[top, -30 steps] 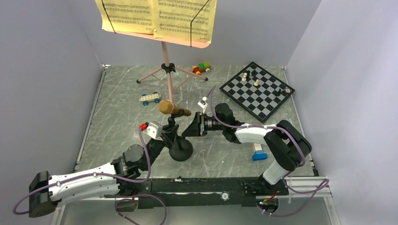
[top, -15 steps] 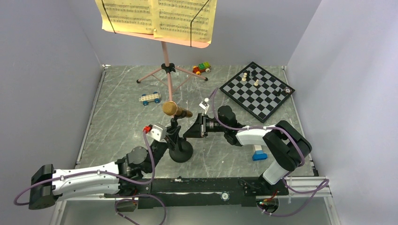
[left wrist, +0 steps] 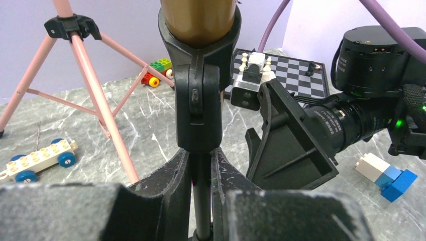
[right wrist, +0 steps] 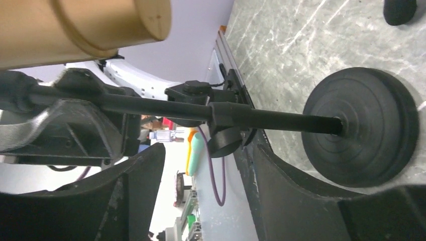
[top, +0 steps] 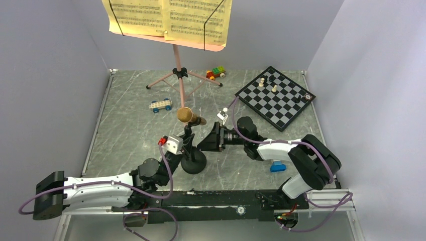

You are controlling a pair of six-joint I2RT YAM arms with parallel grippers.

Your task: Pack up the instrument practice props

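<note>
The black mic stand stands on its round base near the front middle, with the gold-brown microphone in its clip. My left gripper is shut on the stand's pole, just under the clip. My right gripper is open just right of the pole; in the right wrist view the pole and base lie beyond its fingers. The pink music stand stands at the back, holding the yellow sheet-music pages.
A chessboard with a few pieces lies at the back right. Toy brick cars sit near the tripod, one white-blue and one coloured. A blue-white brick lies under my right arm. Grey walls close three sides.
My left gripper has stayed almost in place on the stand's pole. The microphone has shifted slightly right. My right gripper has stayed at about the same height beside the pole.
</note>
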